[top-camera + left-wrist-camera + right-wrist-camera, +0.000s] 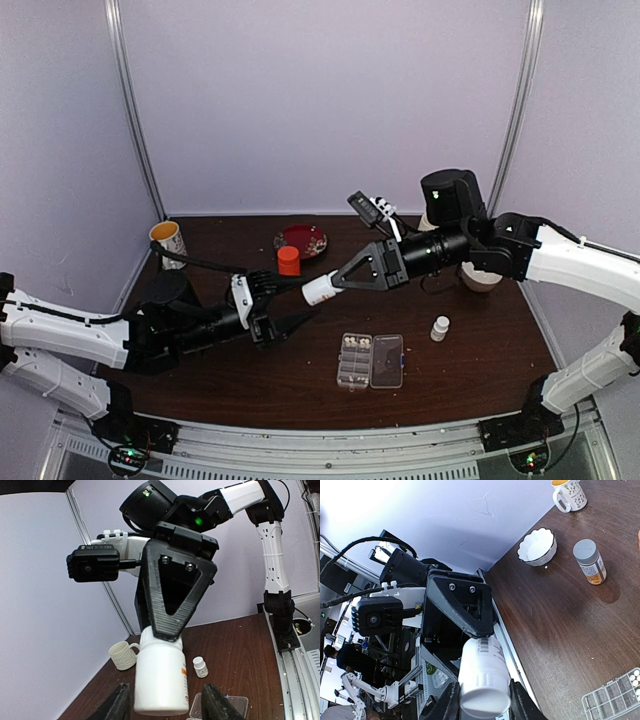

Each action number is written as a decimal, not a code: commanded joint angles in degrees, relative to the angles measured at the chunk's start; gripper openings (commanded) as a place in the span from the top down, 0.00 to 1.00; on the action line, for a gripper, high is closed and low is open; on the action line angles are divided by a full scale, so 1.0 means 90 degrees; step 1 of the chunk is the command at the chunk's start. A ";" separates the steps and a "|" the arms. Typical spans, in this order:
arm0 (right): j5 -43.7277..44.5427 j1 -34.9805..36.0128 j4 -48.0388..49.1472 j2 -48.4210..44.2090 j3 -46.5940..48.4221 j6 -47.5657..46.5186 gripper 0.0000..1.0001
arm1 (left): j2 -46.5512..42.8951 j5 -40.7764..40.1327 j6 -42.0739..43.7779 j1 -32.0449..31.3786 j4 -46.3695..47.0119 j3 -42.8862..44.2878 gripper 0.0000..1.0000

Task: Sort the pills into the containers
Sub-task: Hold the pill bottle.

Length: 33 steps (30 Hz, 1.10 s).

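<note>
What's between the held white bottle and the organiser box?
Nothing visible. The white bottle, in the right gripper, hangs up-left of the open organiser box; only table shows between. The left gripper straddles its end.

No legible writing anywhere.

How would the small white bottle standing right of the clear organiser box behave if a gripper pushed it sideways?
The small white bottle stands upright and is taller than wide, so a push near its cap would probably tip it. Its round body would then likely roll on the table. It looks like stiff plastic, probably light.
</note>
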 commanded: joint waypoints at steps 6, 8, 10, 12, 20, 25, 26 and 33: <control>-0.0111 0.0064 0.0209 -0.0154 0.0034 0.0059 0.90 | 0.0095 -0.0078 0.0013 0.0003 0.0563 -0.0048 0.49; -0.0119 0.0063 0.0189 -0.0154 0.0054 0.0056 0.90 | 0.0102 -0.0088 0.0014 0.0003 0.0546 -0.0035 0.51; -0.0143 0.0063 0.0196 -0.0162 0.0057 0.0066 0.91 | 0.0114 -0.0097 -0.0018 0.0004 0.0537 -0.0033 0.51; -0.0161 0.0063 0.0205 -0.0190 0.0049 0.0066 0.91 | 0.0125 -0.0100 -0.0053 0.0003 0.0540 -0.0033 0.45; -0.0159 0.0074 0.0188 -0.0217 0.0018 0.0049 0.91 | 0.0112 -0.0173 -0.0087 0.0003 0.0501 -0.0041 0.47; -0.0179 0.0082 0.0199 -0.0237 0.0027 0.0057 0.91 | 0.0168 -0.0192 -0.0107 0.0003 0.0506 -0.0005 0.52; -0.0179 0.0084 0.0188 -0.0233 0.0036 0.0052 0.91 | 0.0178 -0.0195 -0.0118 0.0003 0.0533 0.0003 0.53; -0.0179 0.0096 0.0206 -0.0300 0.0038 0.0083 0.91 | 0.0202 -0.0219 -0.0134 0.0004 0.0515 0.0083 0.68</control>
